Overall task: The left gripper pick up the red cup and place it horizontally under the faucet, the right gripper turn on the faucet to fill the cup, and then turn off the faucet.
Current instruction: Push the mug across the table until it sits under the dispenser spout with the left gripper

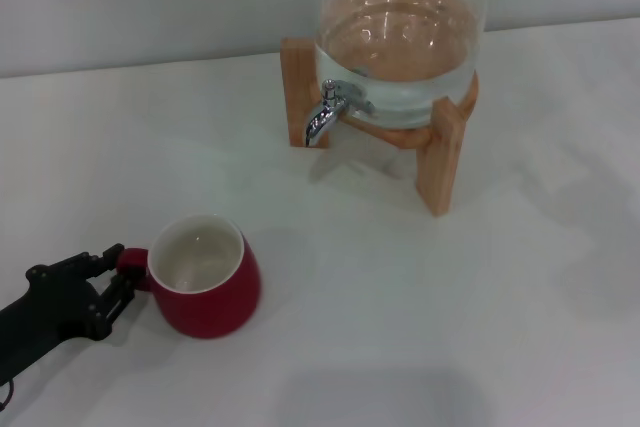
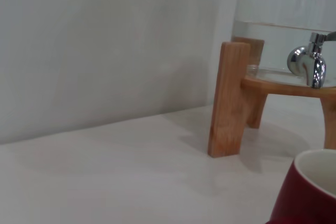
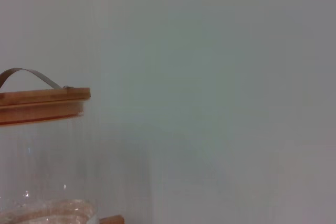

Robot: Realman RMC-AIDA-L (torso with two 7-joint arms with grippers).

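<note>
The red cup (image 1: 205, 287) stands upright on the white table, front left, its white inside empty. My left gripper (image 1: 122, 272) reaches in from the lower left, its two black fingers closing around the cup's small handle. The left wrist view shows only the cup's rim and side (image 2: 307, 192) at the corner. The chrome faucet (image 1: 328, 109) sticks out of the glass water jar at the back centre, far from the cup, and also shows in the left wrist view (image 2: 310, 64). My right gripper appears in no view.
The glass jar (image 1: 400, 37) holds water and sits on a wooden stand (image 1: 440, 162) whose legs (image 2: 228, 98) rest on the table. The jar's wooden lid (image 3: 42, 100) with a metal handle shows in the right wrist view. A pale wall runs behind.
</note>
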